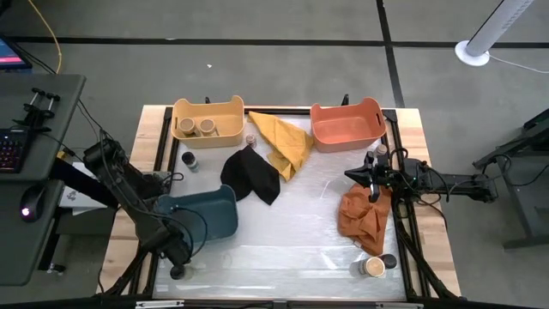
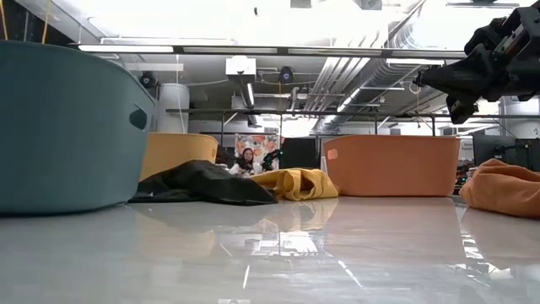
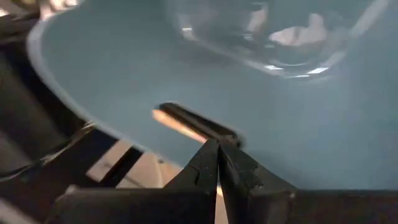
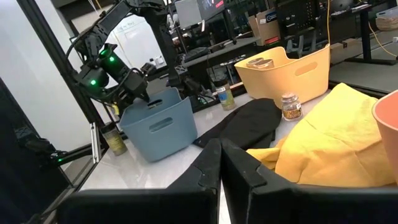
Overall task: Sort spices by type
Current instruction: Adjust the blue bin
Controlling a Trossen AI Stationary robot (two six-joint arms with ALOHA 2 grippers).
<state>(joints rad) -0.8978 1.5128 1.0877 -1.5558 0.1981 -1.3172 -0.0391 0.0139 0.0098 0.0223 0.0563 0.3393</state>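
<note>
Two tan-topped jars (image 1: 196,126) stand in the yellow bin (image 1: 233,110). A dark-topped jar (image 1: 190,160) and a brownish-topped jar (image 1: 251,139) stand on the table near that bin. A tan-topped jar (image 1: 375,268) and a dark-topped jar (image 1: 390,260) stand at the near right. Another jar (image 1: 178,273) stands near the blue bin (image 1: 210,215). My left gripper (image 3: 217,163) is shut and empty at the blue bin's left side, its tips close to the wall by a handle slot (image 3: 193,124). My right gripper (image 1: 350,176) is shut and empty, raised above the table, and also shows in the low view (image 2: 430,80). My left gripper's shut fingertips (image 3: 214,146) stand right before the blue bin's wall (image 3: 280,143), just under the handle slot. I cannot tell whether they touch it.
The orange bin (image 1: 347,137) stands at the far right. A black cloth (image 1: 250,176) and a yellow cloth (image 1: 285,142) lie mid-table, and an orange cloth (image 1: 364,216) lies under the right arm. A glossy sheet (image 1: 283,253) covers the near part of the table.
</note>
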